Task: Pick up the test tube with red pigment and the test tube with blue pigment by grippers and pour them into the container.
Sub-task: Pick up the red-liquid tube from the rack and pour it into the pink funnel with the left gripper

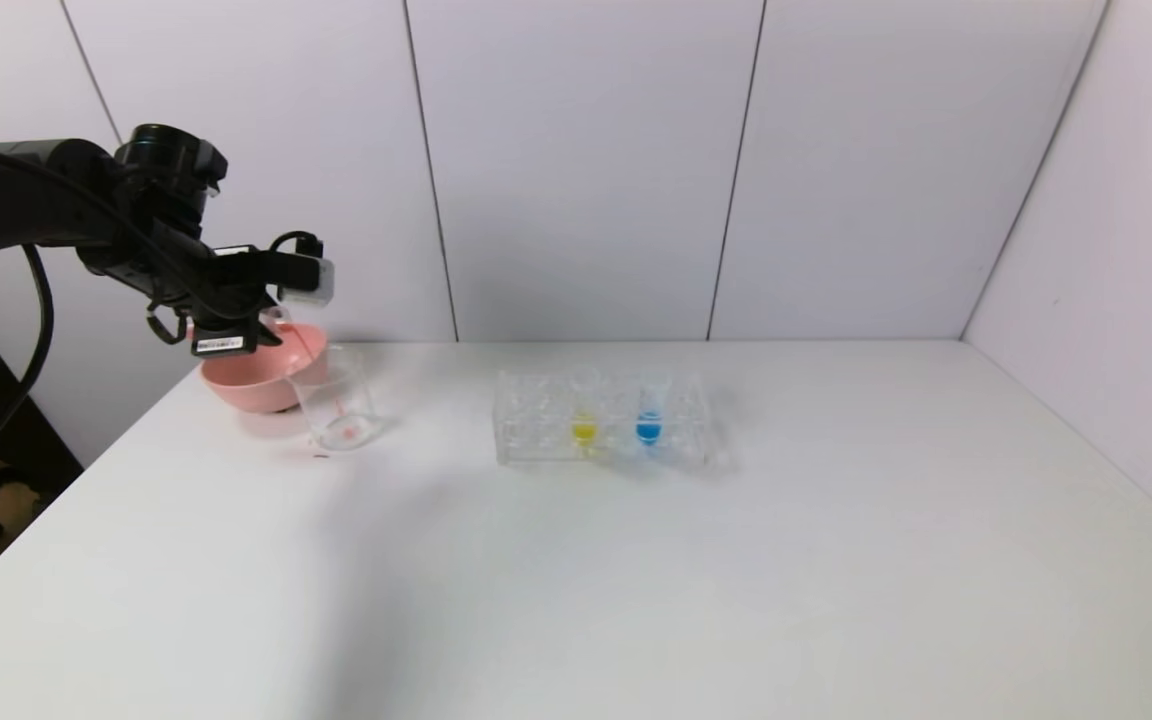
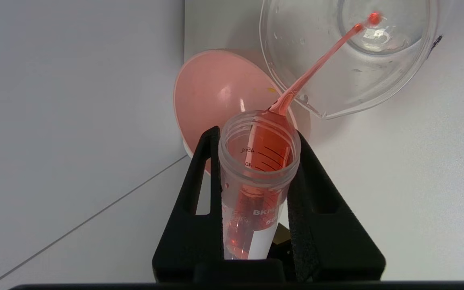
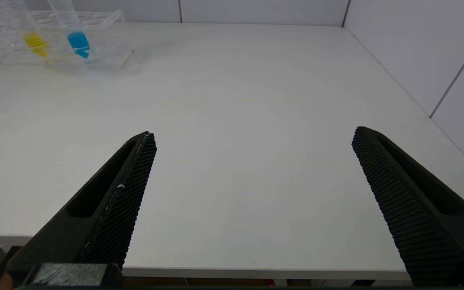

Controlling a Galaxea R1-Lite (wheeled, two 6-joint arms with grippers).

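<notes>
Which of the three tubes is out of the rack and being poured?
The test tube with red pigment, tilted in the left gripper over the container. The yellow and blue tubes stand racked.

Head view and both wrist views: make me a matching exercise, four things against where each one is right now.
Things:
1. red tube
2. blue tube
3. beaker
4. right gripper

Places:
A. standing in the clear rack, beside the yellow tube
B. open above the near edge of the table, holding nothing
C. tipped over in the left gripper, pouring
D. on the table in front of the pink bowl, catching a red stream

Pairs: 1-C, 2-A, 3-D, 4-B
</notes>
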